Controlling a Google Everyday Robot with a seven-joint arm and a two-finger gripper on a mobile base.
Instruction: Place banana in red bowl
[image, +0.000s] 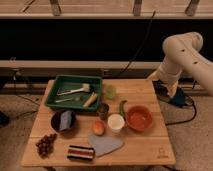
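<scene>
End effector (171, 88) hangs beside the wooden table (145, 150), right side, above speckled floor (192, 131).

The end effector (171, 90) hovers beside the table (142, 146); banana (90, 100) lies in green tray (53, 96).

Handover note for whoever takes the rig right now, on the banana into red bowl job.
Gripper: open and holding nothing, high by the table's back right corner, far from the banana.
Banana: lies in the green tray, at its right side, next to the utensils.
Red bowl: on the right of the table beside the white cup; it looks empty.
Done: nothing yet; the banana is not picked up.
Left: reach to the tray, grasp the banana, carry it right, and release it in the red bowl.
</scene>
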